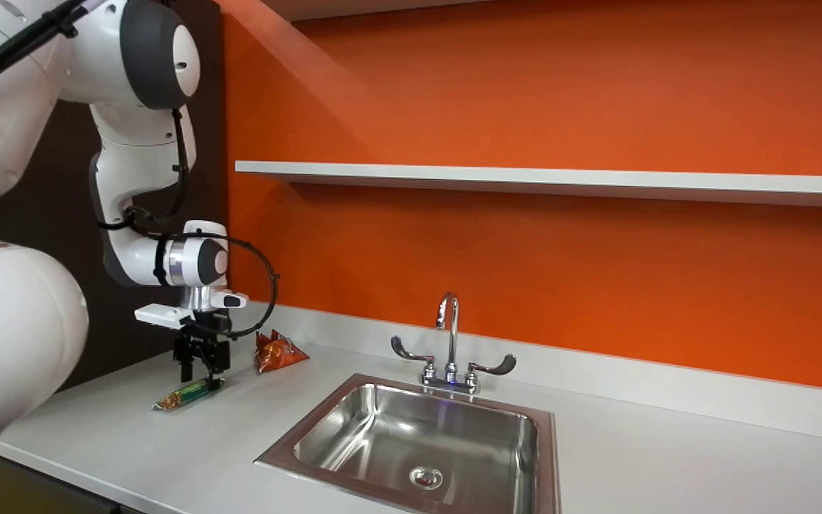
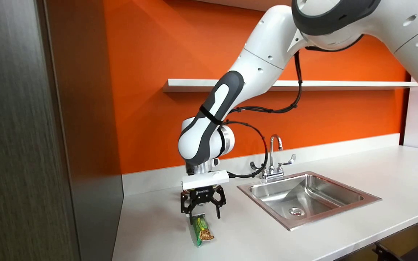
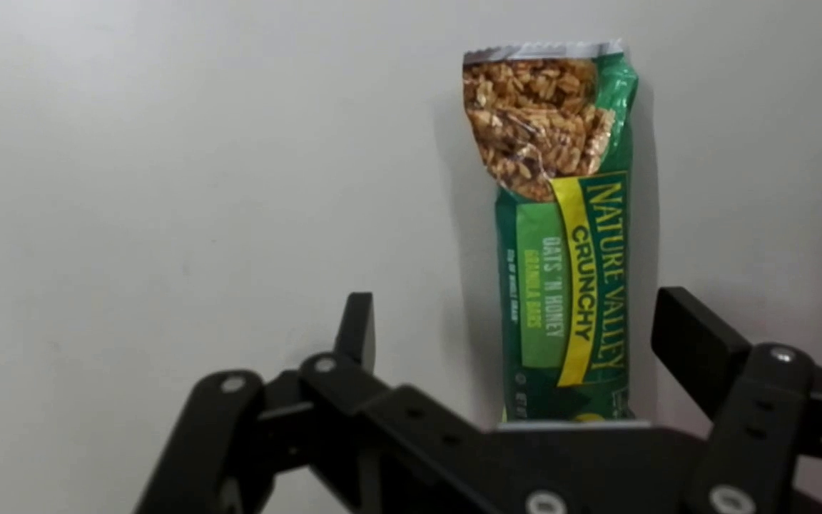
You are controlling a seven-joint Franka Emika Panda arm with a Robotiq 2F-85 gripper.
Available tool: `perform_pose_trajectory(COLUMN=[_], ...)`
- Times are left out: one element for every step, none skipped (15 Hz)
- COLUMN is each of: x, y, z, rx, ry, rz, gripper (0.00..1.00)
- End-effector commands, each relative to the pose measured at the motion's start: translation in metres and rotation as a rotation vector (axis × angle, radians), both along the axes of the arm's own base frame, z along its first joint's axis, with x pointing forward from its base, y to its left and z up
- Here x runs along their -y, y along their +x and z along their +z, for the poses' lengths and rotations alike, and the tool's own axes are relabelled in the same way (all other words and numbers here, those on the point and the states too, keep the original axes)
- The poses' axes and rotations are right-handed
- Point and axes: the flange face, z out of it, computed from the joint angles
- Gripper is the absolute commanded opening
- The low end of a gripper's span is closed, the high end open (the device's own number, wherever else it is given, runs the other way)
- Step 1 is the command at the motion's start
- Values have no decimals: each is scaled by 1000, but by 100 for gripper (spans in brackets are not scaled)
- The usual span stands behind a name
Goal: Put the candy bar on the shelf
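Robotiq gripper [image 3: 514, 310], spread wide and empty, would close squarely across the long axis of the Nature Valley granola bar [image 3: 561, 264], lying near the sink [image 2: 370, 198], nearer the finger [image 3: 696, 343] farther from it.

Both your exterior views face the orange wall [image 1: 568, 278] from above the tabletop [image 1: 668, 457] and below the wall shelf [image 1: 539, 177], sharing the stainless-steel sink [image 1: 447, 432], gooseneck faucet [image 1: 452, 350] and Panda arm [image 1: 136, 168]. In an exterior view, you look obliquely toward the dark panel [image 1: 207, 157], part of the arm quite near. In an exterior view, you look close past that panel toward the pale surface [image 2: 416, 119] beyond the tabletop. Your wrist view looks steeply down, close over the Nature Valley granola bar [image 3: 561, 285], which all 3 views share.
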Motion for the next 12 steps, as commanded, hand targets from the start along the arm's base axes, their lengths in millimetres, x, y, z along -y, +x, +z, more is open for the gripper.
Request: perform_pose_trajectory(x=[-4,-4,-4,-5,-6,-7,-7,-9,-9,-10,-11,-11], y=[3,3,2,1,1,0,0,-1,-1,-2,-2,-2], z=[2,1,1,0,-1,-1,-2,-2,-3,-4,-5,-5], rx=[9,5,5,3,3,3,3,3,4,3,1,1], ry=[-13,-14,-16,-17,-17,-18,-18,-18,-18,-19,-20,-20], rz=[-3,1,4,6,7,8,9,10,11,12,12,13], gripper=[100,100,100,100,100,100,100,100,100,100,100,100])
